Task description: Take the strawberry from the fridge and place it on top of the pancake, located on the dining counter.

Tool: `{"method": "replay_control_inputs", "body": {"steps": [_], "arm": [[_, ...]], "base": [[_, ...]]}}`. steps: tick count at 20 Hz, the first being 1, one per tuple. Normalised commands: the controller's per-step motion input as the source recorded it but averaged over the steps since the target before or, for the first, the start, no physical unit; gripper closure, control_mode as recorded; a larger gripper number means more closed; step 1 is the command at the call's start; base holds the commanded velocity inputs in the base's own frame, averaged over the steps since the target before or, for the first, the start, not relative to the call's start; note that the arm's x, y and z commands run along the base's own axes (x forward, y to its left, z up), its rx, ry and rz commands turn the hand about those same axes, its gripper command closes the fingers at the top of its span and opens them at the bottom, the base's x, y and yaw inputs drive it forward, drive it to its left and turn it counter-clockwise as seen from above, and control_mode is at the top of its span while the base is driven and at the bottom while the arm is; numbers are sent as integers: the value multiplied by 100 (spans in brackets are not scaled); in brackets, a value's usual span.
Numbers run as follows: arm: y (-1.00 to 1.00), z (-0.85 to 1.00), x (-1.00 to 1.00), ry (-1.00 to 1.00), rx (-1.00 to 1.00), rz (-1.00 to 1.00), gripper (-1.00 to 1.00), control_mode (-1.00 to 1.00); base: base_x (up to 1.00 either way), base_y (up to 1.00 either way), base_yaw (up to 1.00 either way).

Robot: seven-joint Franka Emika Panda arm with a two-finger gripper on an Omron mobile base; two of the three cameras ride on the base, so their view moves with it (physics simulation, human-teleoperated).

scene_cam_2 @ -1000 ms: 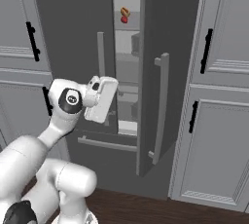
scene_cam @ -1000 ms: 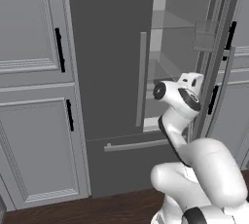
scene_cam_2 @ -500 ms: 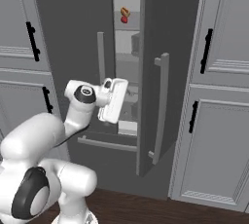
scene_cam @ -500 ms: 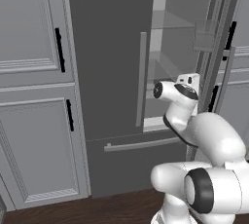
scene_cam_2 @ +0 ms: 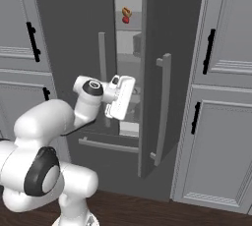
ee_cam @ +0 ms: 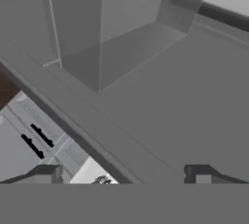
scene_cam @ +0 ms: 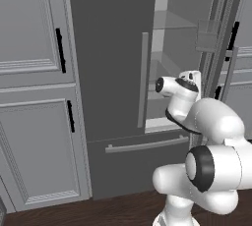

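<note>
The fridge [scene_cam_2: 74, 33] is a tall dark grey unit whose right door [scene_cam_2: 150, 72] stands swung out, leaving a narrow gap onto the pale interior. High on a shelf inside lies the tiny red strawberry [scene_cam_2: 126, 19]. My gripper [scene_cam_2: 127, 97] is at the mouth of that gap, well below the strawberry and apart from it. It also shows at the opening in the left base view [scene_cam: 193, 78]. In the hand view its two fingertips [ee_cam: 48, 174] rise far apart, open on nothing [ee_cam: 126, 177], facing a clear door bin [ee_cam: 121, 33]. The pancake and the dining counter are out of view.
An orange-brown hot-dog-like item [scene_cam_2: 126, 12] lies just above the strawberry. Grey panelled cabinets with black handles flank the fridge [scene_cam: 34, 97] [scene_cam_2: 221, 122]. The open door's silver handle [scene_cam_2: 165, 102] hangs close to my hand's right. Below is the drawer handle [scene_cam: 142, 145].
The arm has swung round and pushed the hand a little further toward the fridge gap. The jaws stayed open. The strawberry has not moved.
</note>
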Motion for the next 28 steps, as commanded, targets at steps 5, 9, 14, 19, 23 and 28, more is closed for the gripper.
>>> {"method": "replay_control_inputs", "body": {"steps": [5,9,14,19,23,28], "arm": [[-33,0,0,2,0,0,-100,-100],[-33,0,0,0,0,0,-100,-100],[-54,0,-22,0,0,0,-100,-100],[-65,0,-25,0,0,0,-100,-100],[-72,0,-7,0,0,0,-100,-100],[-67,0,0,0,4,-1,-100,-100]], "base": [[0,0,0],[0,0,0],[0,0,0],[0,0,0],[0,0,0],[0,0,0]]}}
